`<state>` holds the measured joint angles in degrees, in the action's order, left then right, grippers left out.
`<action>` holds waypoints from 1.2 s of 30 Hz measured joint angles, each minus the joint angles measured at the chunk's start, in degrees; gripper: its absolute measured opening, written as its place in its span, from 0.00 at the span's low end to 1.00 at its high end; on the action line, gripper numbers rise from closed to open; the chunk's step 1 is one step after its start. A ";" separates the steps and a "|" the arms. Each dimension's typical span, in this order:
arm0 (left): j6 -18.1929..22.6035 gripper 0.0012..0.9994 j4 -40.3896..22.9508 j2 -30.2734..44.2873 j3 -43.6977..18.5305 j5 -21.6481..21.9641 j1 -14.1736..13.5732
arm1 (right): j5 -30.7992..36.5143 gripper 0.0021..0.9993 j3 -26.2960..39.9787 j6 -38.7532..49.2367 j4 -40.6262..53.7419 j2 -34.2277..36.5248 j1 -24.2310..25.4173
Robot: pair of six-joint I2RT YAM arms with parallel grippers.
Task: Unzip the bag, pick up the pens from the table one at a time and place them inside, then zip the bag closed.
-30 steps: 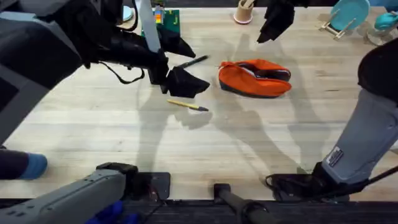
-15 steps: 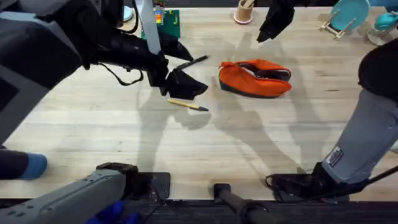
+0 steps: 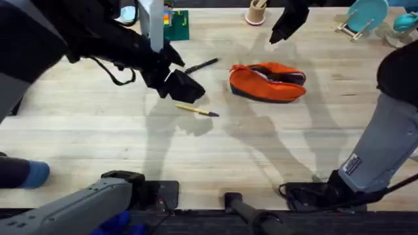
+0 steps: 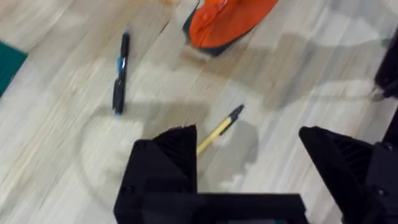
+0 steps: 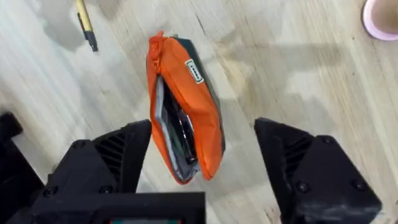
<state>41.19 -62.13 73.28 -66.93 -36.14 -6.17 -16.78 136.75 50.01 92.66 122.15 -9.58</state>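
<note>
Reaching in from the upper left of the overhead view, the left arm hangs its gripper [image 3: 177, 83] above the bench [image 3: 98, 137], between the black pen [image 3: 201, 64] and the yellow pen [image 3: 196, 110]. The orange bag [image 3: 268, 81] lies right of centre; the right gripper [image 3: 287, 23] hovers behind it.

Left wrist view: left gripper [image 4: 249, 165] spread wide, empty, over the yellow pen [image 4: 219, 129].

Right wrist view: right gripper [image 5: 205, 158] wide, empty, above the unzipped bag [image 5: 186, 109]; its small label is unreadable.
</note>
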 joint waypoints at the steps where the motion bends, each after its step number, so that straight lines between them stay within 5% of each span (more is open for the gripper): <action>1: 0.00 0.99 -0.80 0.00 -0.42 1.05 0.00 | 0.00 1.00 0.00 -0.34 0.00 0.00 0.00; 12: 1.90 0.99 -3.46 0.00 -0.80 9.91 0.00 | 0.02 1.00 0.00 -2.51 0.00 -0.99 0.19; 23: 2.01 0.99 -3.46 0.00 -0.80 11.76 0.00 | -0.14 1.00 -0.22 -5.74 -0.02 -11.69 2.34; 36: 2.14 0.99 -1.49 0.00 -0.80 11.65 0.00 | -1.49 1.00 -19.40 -6.35 -1.78 -25.56 6.80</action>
<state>43.33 -63.61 73.28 -67.72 -24.49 -6.17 -18.26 117.35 43.66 90.88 96.59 -2.78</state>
